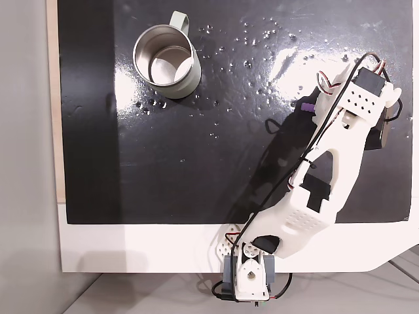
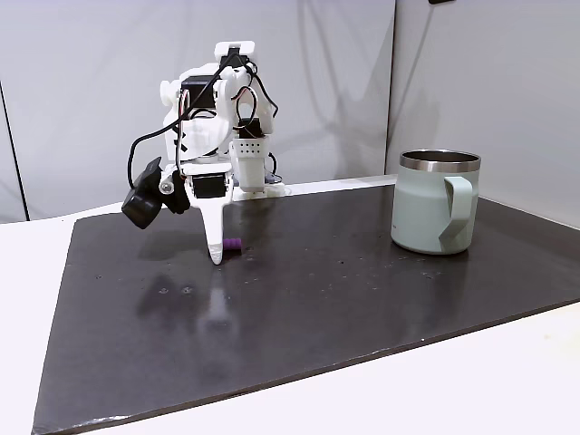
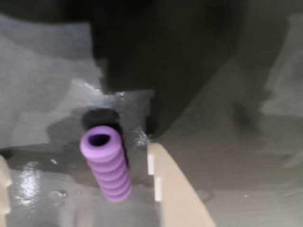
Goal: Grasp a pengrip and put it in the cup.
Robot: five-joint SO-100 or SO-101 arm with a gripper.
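The purple ribbed pengrip (image 3: 107, 169) lies on the wet black mat between my gripper's (image 3: 78, 156) two pale fingers, with a gap on each side. The gripper is open and lowered to the mat. In a fixed view from above, the pengrip (image 1: 306, 106) pokes out at the left of the gripper (image 1: 317, 108), at the mat's right. From the side, a white fingertip (image 2: 215, 252) touches down just left of the pengrip (image 2: 233, 244). The metal cup (image 1: 167, 62) stands upright and empty at the mat's far left; from the side the cup (image 2: 435, 213) is far right.
The black mat (image 1: 196, 170) lies on a white table, with shiny droplets (image 1: 255, 49) scattered between cup and gripper. The arm's base (image 1: 249, 275) is at the table's near edge. A grey wall rises behind the table.
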